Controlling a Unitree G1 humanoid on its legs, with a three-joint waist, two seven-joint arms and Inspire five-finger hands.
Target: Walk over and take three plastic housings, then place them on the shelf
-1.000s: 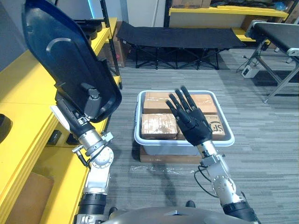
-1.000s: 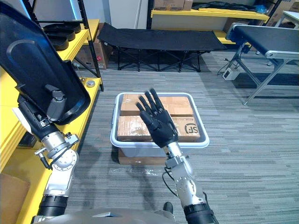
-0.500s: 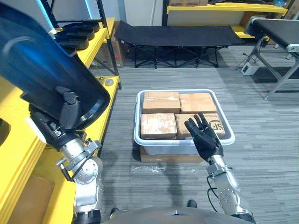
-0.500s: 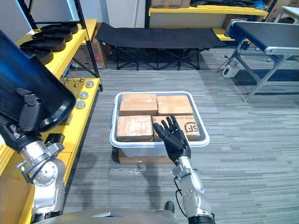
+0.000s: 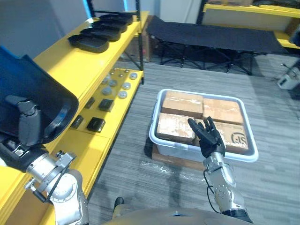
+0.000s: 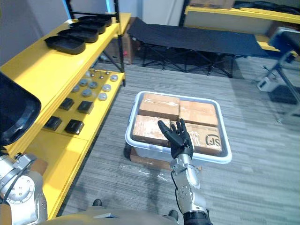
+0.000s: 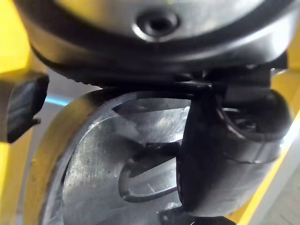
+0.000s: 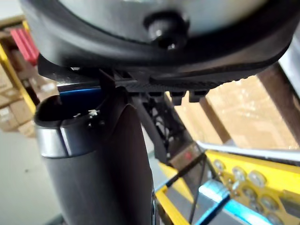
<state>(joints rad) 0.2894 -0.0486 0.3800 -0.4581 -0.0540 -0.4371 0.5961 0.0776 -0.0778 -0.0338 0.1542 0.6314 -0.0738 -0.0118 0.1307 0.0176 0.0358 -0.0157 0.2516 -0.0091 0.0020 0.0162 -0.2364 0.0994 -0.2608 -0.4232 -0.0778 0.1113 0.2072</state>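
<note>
Camera has swung left, so shelf and tote now sit further right in frame; against the tote, the right hand is lower than before. Housing (image 5: 40,93) is at the left edge, its long axis running up-left out of frame. The left hand (image 5: 23,131) clamps it, thumb (image 7: 225,150) curled over its rim. Shelf (image 5: 70,65) lies just right of and above it, with stored housings (image 5: 101,35) at upper left, so the left hand is nearer. The right hand (image 5: 207,137), fingers spread and empty, hovers lower right of centre over the tote (image 5: 178,148) of boxes (image 5: 176,124).

Silver-grey jointed arms (image 5: 221,183) carry a black left hand (image 5: 27,125) and right hand (image 5: 209,138).
</note>
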